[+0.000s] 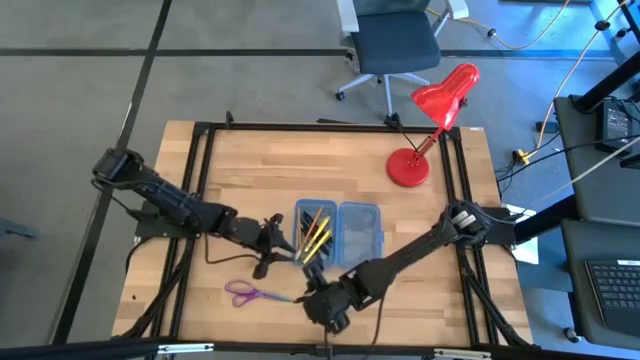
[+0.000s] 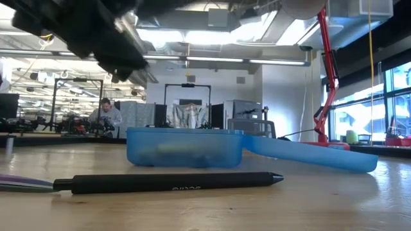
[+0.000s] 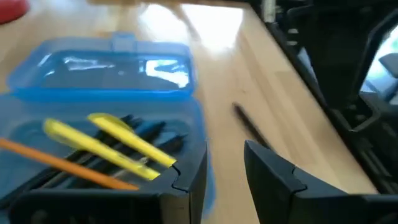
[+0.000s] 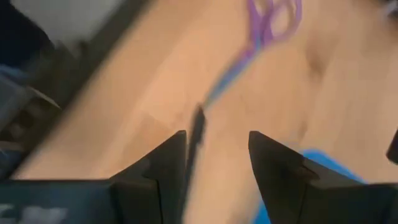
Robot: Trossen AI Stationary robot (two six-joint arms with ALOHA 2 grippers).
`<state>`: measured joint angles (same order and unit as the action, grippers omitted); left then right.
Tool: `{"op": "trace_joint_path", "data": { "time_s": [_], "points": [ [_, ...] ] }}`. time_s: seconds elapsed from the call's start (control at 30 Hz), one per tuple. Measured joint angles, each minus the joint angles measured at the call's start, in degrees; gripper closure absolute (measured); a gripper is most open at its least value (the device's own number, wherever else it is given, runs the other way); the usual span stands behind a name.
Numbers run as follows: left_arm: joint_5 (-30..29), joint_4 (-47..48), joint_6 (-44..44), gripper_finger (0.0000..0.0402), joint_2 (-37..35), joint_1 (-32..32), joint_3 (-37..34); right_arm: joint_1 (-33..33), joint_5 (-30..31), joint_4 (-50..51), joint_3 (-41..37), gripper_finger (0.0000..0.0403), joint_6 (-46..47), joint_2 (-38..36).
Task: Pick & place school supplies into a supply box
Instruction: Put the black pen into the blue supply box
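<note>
The translucent blue supply box [image 1: 338, 232] lies open on the table's middle. Its left half [image 3: 93, 155] holds yellow pens [image 3: 118, 146], an orange pencil [image 3: 56, 162] and dark pens. A black pen [image 2: 170, 182] lies flat on the table just near of the box. The purple-handled scissors [image 1: 250, 293] lie to its left. My left gripper [image 3: 227, 171] is open at the box's near-left corner [image 1: 288, 250]. My right gripper [image 4: 211, 158] is open and hovers above the black pen [image 4: 196, 134], one finger on either side of the pen's line. The scissors [image 4: 264, 25] lie to its left.
A red desk lamp [image 1: 430, 130] stands on the table's far right part, with its base [image 1: 408, 168] near the black frame rail. Bare wood lies left of and beyond the box. An office chair [image 1: 395, 45] stands past the far edge.
</note>
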<state>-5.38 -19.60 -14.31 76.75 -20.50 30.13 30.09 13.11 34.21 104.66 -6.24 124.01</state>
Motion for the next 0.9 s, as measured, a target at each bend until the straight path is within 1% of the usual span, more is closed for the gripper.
{"op": "trace_joint_path", "data": {
  "time_s": [0.1, 0.27, 0.33, 0.43, 0.6, 0.9],
  "points": [
    [0.8, -0.1, -0.1, 0.0302, -0.9, -1.9, 0.0, 0.1, -1.2, -5.7, -2.1, 0.0224, -0.3, 0.0],
    [4.4, 0.9, -2.7, 0.0298, -3.4, -4.1, 0.0, -1.0, -1.2, -16.0, -9.1, 0.0224, 0.5, 0.0],
    [4.5, 0.8, -2.9, 0.0298, -4.4, -4.9, 0.0, -1.4, -1.2, -18.6, -11.6, 0.0224, 1.5, 0.1],
    [2.3, 0.5, -0.2, 0.0299, -5.6, -5.9, 0.0, -1.5, -1.2, -22.8, -14.0, 0.0224, 1.6, 0.1],
    [-1.2, 0.6, 1.4, 0.0298, -6.2, -7.1, 0.0, -1.9, -1.2, -27.0, -17.0, 0.0224, 4.0, 0.1],
    [-1.5, 0.6, 1.6, 0.0301, -6.2, -7.2, 0.0, -2.0, -1.5, -29.2, -17.9, 0.0224, 6.2, 1.3]
  ]
}}
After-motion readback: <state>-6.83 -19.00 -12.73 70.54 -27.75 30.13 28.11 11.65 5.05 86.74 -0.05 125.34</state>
